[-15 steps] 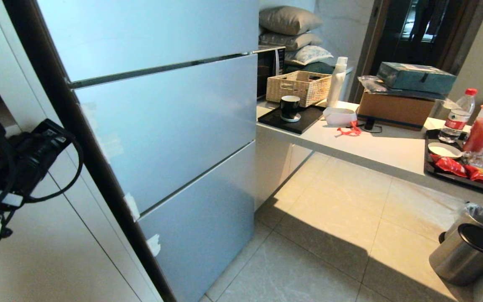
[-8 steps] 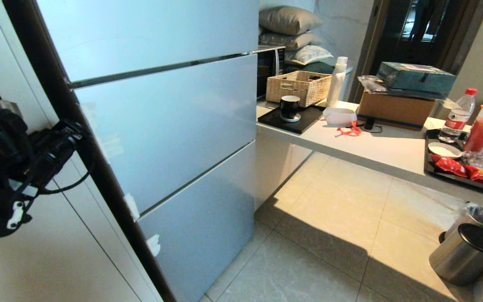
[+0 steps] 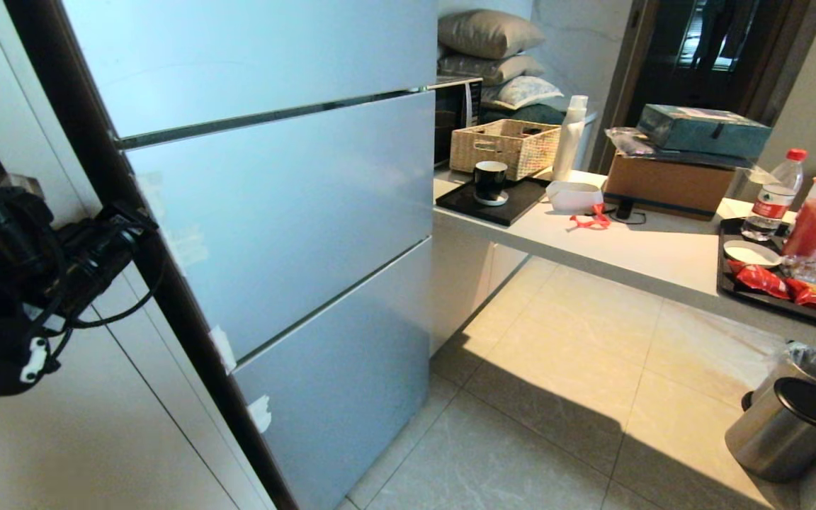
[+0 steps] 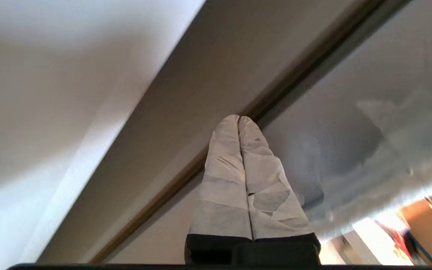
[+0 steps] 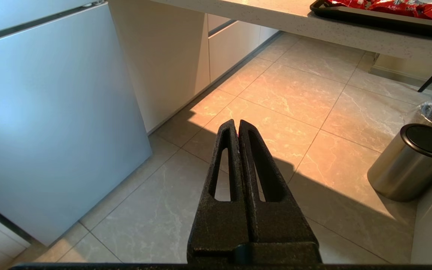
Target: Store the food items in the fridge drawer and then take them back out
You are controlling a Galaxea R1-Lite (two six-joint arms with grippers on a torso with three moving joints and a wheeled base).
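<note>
Only in the left wrist view are the left gripper tips seen, pressed together empty at the fridge door's dark edge seam. The right gripper is seen closed, empty, above the floor.

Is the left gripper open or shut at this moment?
Shut. In the left wrist view the left gripper's taped fingers press together along their length, with nothing between them, tips at the dark edge of the fridge door.

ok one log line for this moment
left gripper: jaws shut, at fridge door edge | right gripper: shut, idle above floor | drawer: unseen | food: on tray
</note>
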